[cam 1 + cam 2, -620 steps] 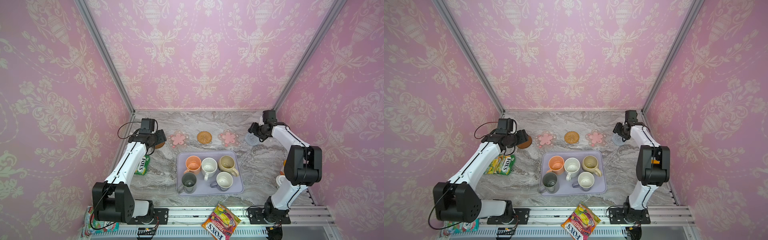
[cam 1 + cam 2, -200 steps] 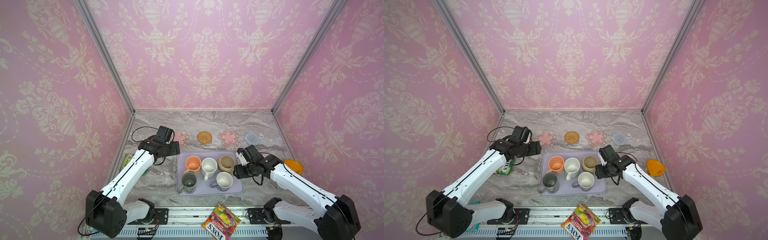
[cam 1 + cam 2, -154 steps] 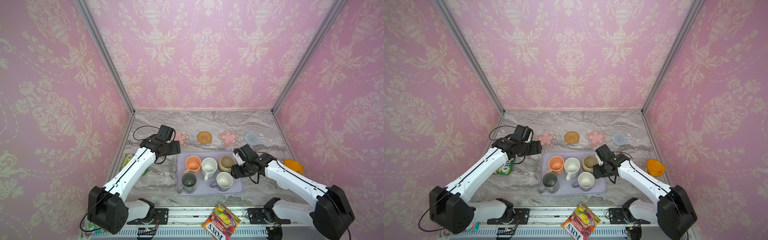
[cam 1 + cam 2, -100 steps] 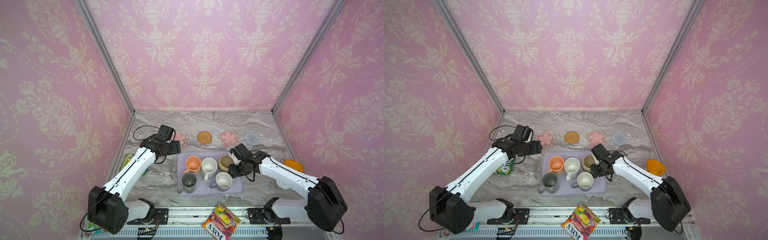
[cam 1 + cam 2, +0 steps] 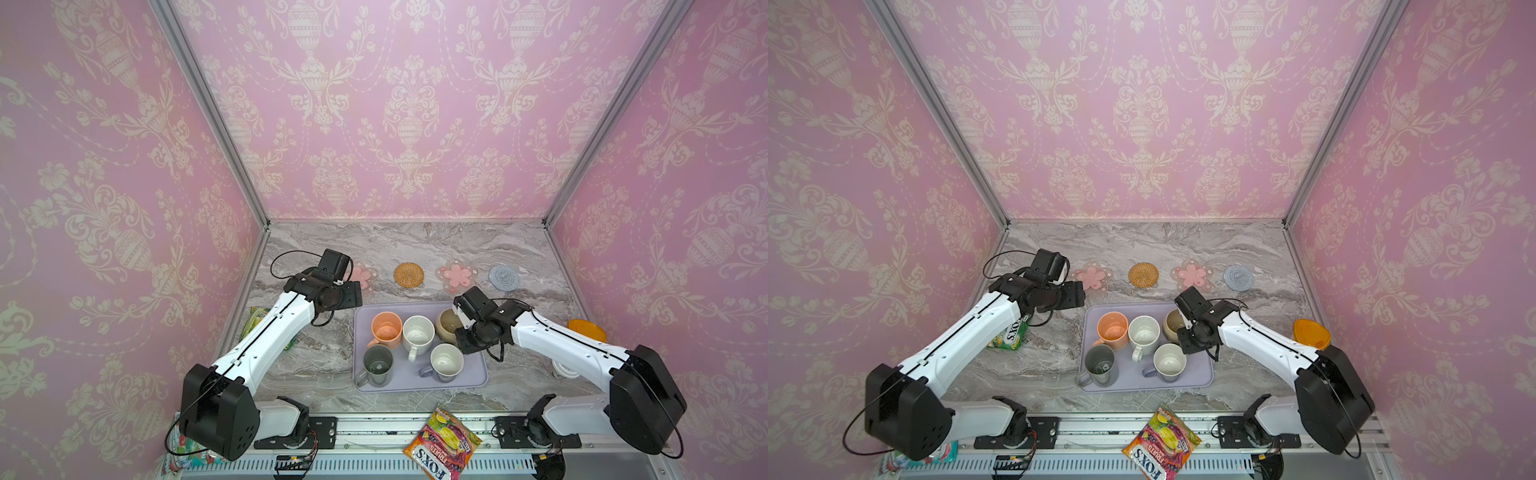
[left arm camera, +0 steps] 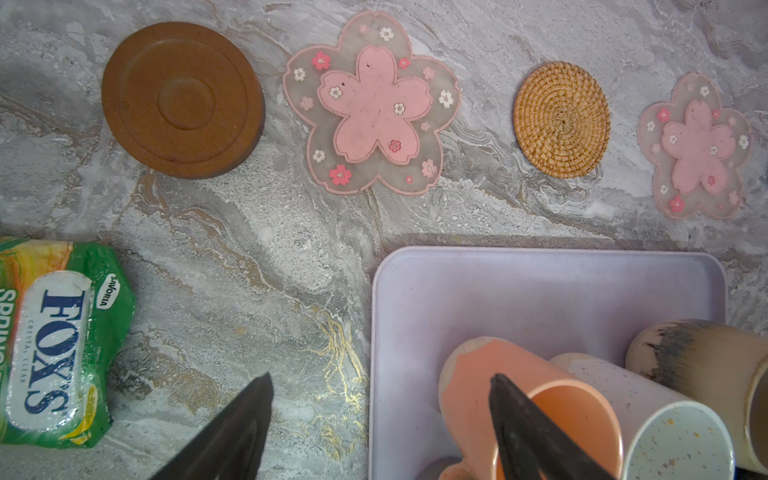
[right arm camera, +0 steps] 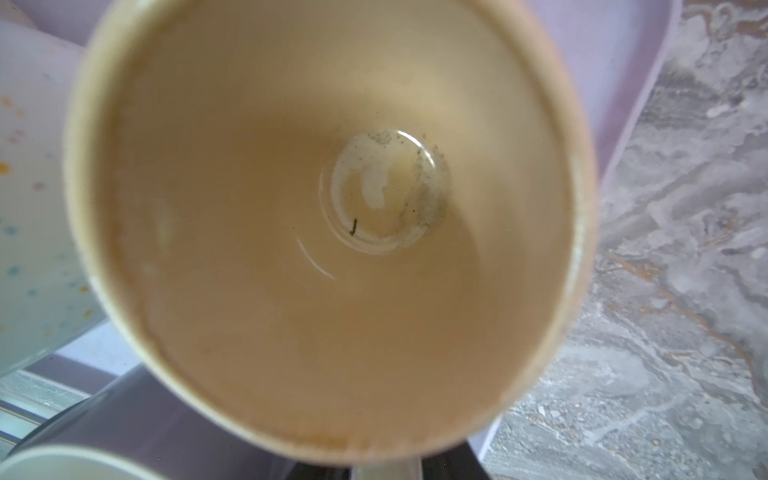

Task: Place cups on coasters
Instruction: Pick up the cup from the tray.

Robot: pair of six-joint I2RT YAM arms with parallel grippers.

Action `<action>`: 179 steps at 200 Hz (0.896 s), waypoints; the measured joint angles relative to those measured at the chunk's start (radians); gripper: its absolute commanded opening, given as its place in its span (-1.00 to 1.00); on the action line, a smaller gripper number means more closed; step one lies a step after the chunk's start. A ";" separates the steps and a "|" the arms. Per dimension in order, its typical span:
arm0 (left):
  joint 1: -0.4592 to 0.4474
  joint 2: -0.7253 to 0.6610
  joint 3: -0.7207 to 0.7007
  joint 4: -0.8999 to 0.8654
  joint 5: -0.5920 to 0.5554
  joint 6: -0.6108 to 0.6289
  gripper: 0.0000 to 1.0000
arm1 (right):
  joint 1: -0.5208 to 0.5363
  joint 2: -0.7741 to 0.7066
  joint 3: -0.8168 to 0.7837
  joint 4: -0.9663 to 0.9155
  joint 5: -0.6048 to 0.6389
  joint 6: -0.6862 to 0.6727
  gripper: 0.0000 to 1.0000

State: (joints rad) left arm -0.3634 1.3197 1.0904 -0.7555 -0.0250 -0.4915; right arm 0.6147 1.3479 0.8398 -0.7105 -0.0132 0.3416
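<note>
The left gripper is held with its fingers spread wide and nothing between them, above the tray corner beside the peach mug. The right gripper is set against the beige mug. Its fingers are hidden, so a grip cannot be told. All five mugs are seen upright on the tray, with the white mug, grey mug and lavender mug. Behind the tray the coasters are laid bare in a row: brown, flower, rattan, flower, blue.
</note>
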 measured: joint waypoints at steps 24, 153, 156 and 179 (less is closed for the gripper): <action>0.000 0.000 0.000 0.003 0.000 0.004 0.68 | 0.003 0.013 0.010 0.000 0.016 0.003 -0.67; 0.000 0.000 -0.012 0.016 0.000 0.005 0.67 | 0.014 -0.006 0.025 -0.009 0.116 0.003 -1.00; 0.000 0.000 -0.013 0.017 0.000 0.005 0.67 | 0.014 -0.008 0.025 -0.009 0.117 0.003 -1.00; 0.000 0.000 -0.016 0.023 0.000 0.005 0.67 | 0.014 -0.016 0.025 -0.009 0.124 0.003 -1.00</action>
State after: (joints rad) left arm -0.3634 1.3197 1.0744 -0.7330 -0.0254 -0.4870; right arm 0.6292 1.3323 0.8650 -0.7197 0.1108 0.3447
